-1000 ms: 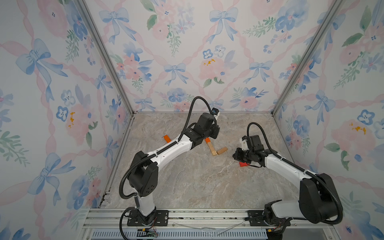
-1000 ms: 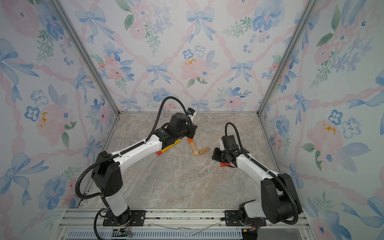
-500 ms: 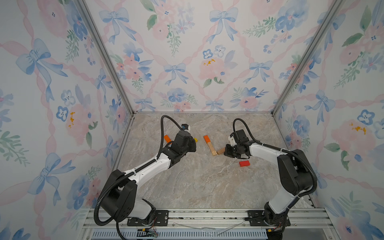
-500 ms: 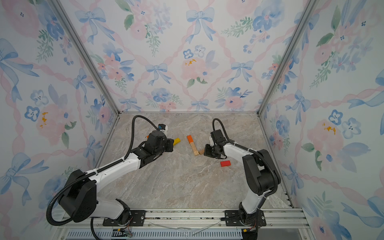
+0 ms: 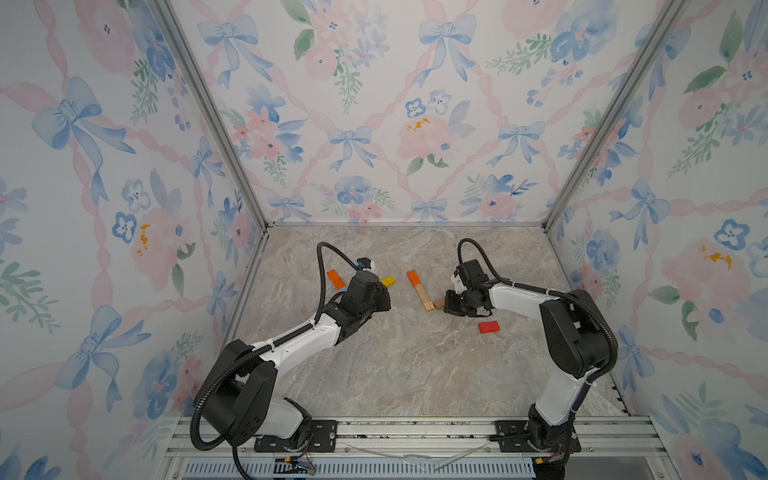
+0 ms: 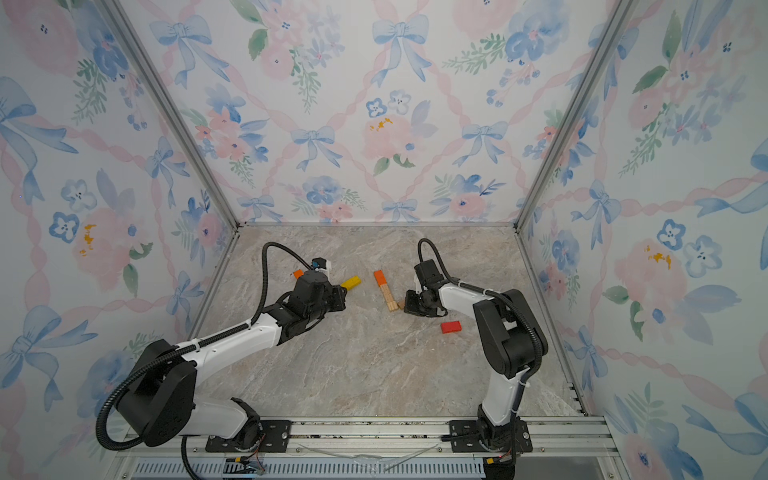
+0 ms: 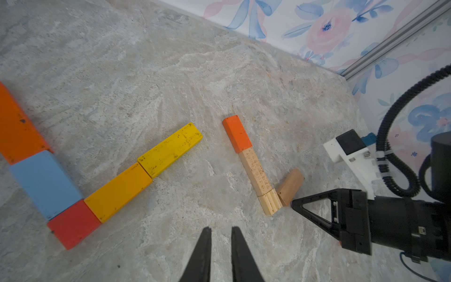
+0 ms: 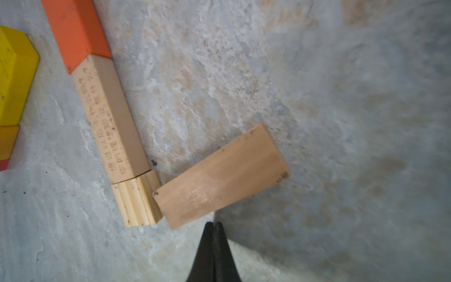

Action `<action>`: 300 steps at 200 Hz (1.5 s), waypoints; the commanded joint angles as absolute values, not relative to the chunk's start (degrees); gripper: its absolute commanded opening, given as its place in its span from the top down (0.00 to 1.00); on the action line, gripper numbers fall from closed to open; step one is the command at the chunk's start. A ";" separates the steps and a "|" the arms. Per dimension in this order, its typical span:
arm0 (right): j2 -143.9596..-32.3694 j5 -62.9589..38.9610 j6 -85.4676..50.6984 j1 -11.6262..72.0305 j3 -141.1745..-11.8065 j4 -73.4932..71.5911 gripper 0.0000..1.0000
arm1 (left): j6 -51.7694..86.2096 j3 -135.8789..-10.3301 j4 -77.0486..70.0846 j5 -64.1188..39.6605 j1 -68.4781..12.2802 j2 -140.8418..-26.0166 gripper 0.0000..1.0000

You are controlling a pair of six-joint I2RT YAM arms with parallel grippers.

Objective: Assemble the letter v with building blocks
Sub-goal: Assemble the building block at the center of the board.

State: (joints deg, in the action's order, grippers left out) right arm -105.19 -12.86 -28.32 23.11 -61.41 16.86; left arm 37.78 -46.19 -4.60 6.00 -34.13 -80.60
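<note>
Right gripper (image 8: 214, 225) pinched closed, empty, tip just beside plain tan block (image 8: 220, 177), which angles off ridged block (image 8: 136, 199) at the V's foot. Left gripper (image 7: 220, 234) narrowly parted, empty. Risk: an off-centre nudge spins the tan block or shoves the finished stroke apart.

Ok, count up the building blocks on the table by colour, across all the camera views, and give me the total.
orange blocks: 2
amber block: 1
yellow block: 1
light blue block: 1
red blocks: 2
plain wood blocks: 3
Total: 10
</note>
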 commanded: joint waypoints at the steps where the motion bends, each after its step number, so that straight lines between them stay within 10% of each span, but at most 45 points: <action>1: -106.67 -11.87 -28.03 24.00 -63.06 18.00 0.97 | 38.20 -47.15 -5.63 5.11 -33.97 -81.26 0.81; 300: -103.82 -10.78 -27.63 23.93 -62.33 19.08 0.90 | 38.94 -47.17 -5.71 3.60 -34.16 -82.05 0.81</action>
State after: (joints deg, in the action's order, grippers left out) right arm -106.43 -12.45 -28.40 23.75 -62.87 16.12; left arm 38.46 -46.30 -5.06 4.43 -34.15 -81.19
